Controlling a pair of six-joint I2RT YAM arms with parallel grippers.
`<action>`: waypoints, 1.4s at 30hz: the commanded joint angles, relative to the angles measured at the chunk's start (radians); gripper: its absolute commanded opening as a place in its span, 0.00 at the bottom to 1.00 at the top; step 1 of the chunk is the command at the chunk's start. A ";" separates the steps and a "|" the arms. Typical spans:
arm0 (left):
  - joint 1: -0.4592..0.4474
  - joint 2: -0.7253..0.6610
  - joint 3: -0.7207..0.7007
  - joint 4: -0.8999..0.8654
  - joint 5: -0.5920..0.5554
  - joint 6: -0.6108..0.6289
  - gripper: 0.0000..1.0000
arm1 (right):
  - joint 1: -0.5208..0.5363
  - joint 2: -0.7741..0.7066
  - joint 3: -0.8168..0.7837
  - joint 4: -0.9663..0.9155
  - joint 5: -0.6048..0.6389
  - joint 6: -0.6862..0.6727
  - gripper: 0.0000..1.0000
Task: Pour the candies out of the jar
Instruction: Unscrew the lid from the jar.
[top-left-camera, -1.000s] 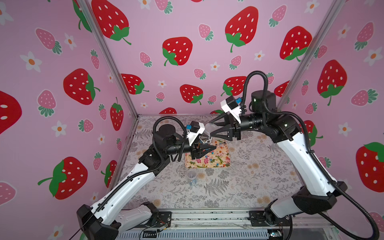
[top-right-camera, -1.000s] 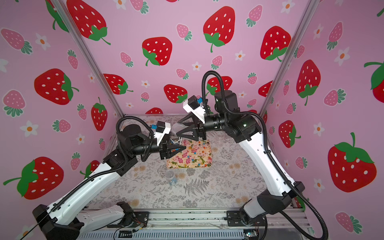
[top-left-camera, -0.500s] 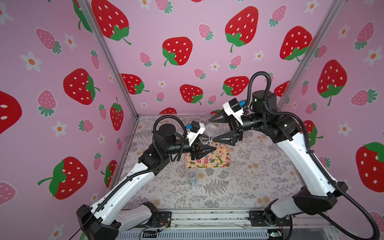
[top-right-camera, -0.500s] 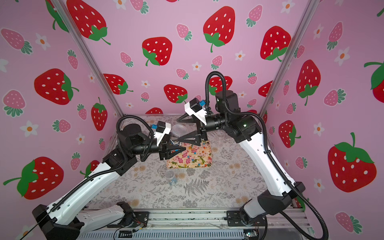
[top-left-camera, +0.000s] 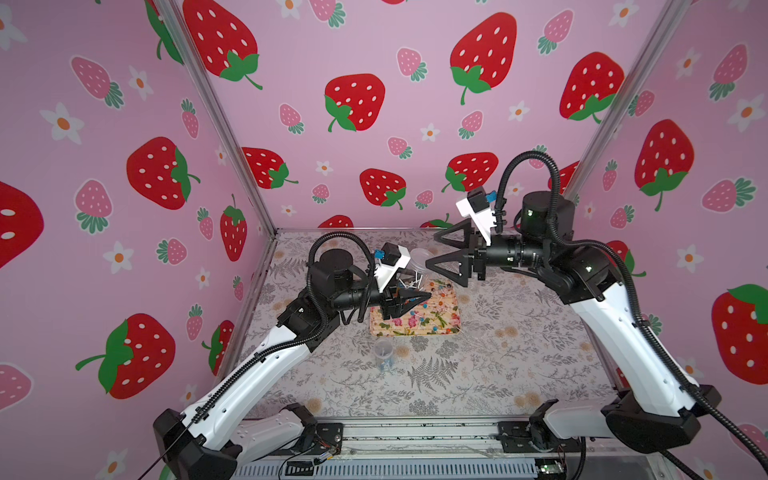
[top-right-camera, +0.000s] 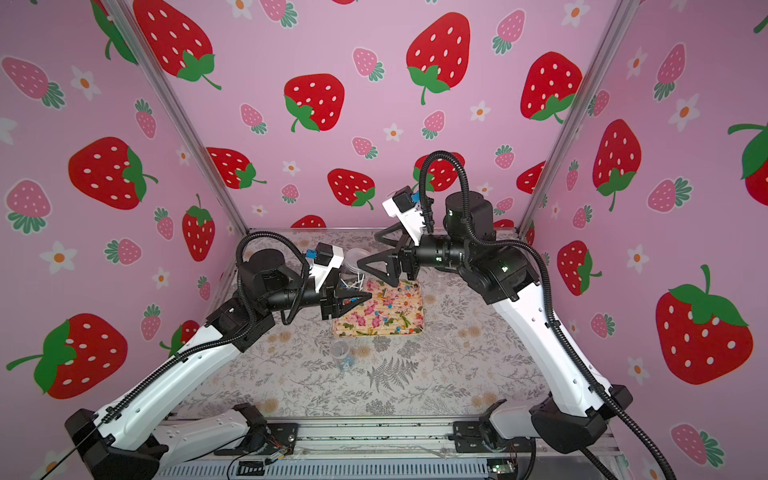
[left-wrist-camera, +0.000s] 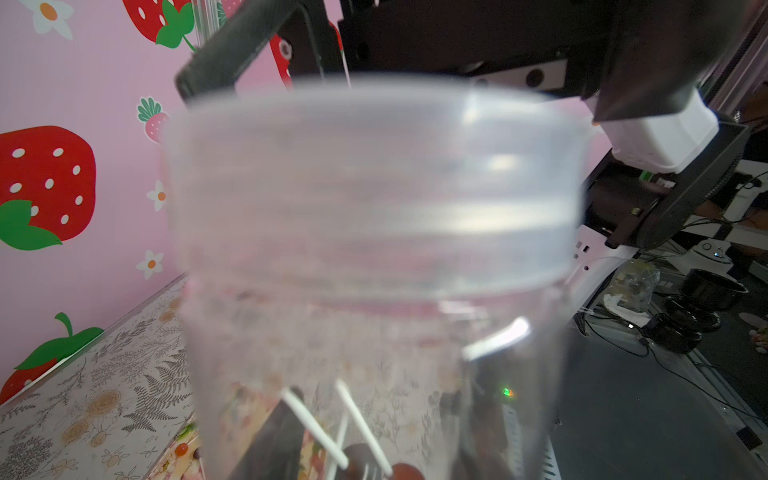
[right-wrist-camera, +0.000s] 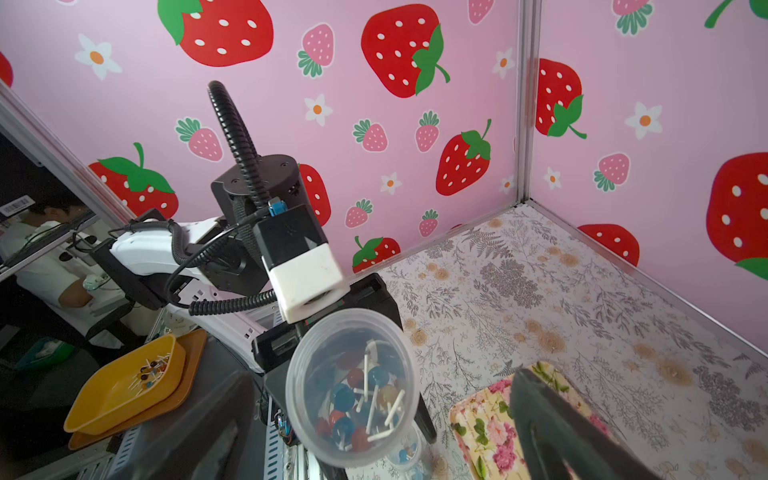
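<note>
Candies (right-wrist-camera: 365, 399): heaped mostly inside clear jar (right-wrist-camera: 353, 386), others strewn over floral tray (top-left-camera: 390, 326). Jar clamped tilted in left gripper (top-left-camera: 417, 297), above tray's left end, mouth facing right gripper (top-left-camera: 430, 250). Right gripper spread wide, holding nothing, fingers just beyond jar mouth, over tray's far edge. Small clear cup (top-left-camera: 383, 353) with blue bits just in front of tray. Beneath everything, grey fern-print table cover (top-left-camera: 519, 353); around, pink strawberry walls (top-left-camera: 353, 50). Outside, seen from right wrist, yellow dish (right-wrist-camera: 124, 386) with more sticks.

Pink strawberry-print walls (top-left-camera: 374, 50), grey fern-print table (top-left-camera: 519, 353), yellow floral tray (top-left-camera: 399, 326), blue and red candies (right-wrist-camera: 345, 395), clear jar (right-wrist-camera: 332, 332)
</note>
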 joint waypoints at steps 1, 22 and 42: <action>0.002 -0.018 -0.008 0.014 -0.005 0.025 0.40 | 0.027 0.007 -0.008 0.003 0.051 0.059 0.98; 0.002 -0.010 -0.006 0.017 0.016 0.015 0.40 | 0.071 0.059 0.105 -0.111 0.102 -0.129 0.54; 0.001 0.003 0.006 0.036 0.091 -0.026 0.40 | -0.025 0.160 0.245 -0.150 -0.378 -0.535 0.59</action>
